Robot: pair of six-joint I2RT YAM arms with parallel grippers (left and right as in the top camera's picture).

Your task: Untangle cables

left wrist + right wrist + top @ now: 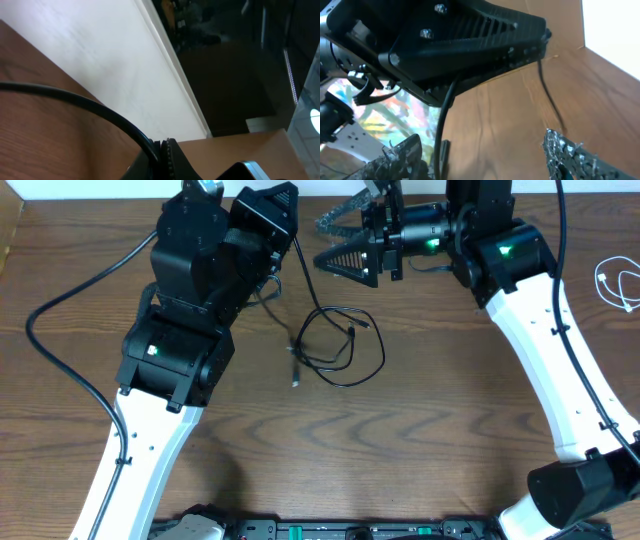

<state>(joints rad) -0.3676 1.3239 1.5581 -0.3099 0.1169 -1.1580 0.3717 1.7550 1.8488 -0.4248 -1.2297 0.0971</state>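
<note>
Black cord (pixel 340 350) lies in loose loops on the wooden counter (pixel 430 430), roughly midway between the two arms. One strand climbs from the loops up to the left claw (pixel 285 225) near the far edge. In the right wrist view, that claw (pixel 520 40) shows as two ribbed dark fingers pressed close together. The thin cord leaves near their tip and runs down to the wood, so the claw appears to be clamped on the black cord. A second strand (pixel 444 120) hangs below the claw's body. The left wrist camera shows counter, a pale wall and the black cord running into the closed fingertips, so it confirms the grip.

The right claw (pixel 322 242) sits just beside the left one and points toward it. Its jaws are spread wide with nothing between them. One finger (pixel 345 220) is grey and rough-textured, and the other (pixel 350 265) is a dark wedge. The raised strand passes between the two claws, and the right claw does not touch it.

One small plug (pixel 295 370) lies at the left of the loops, and another (pixel 360 328) lies inside them. The white cord (pixel 615 285) is coiled by the counter's right edge, well apart from the black one and beyond the right arm.
</note>
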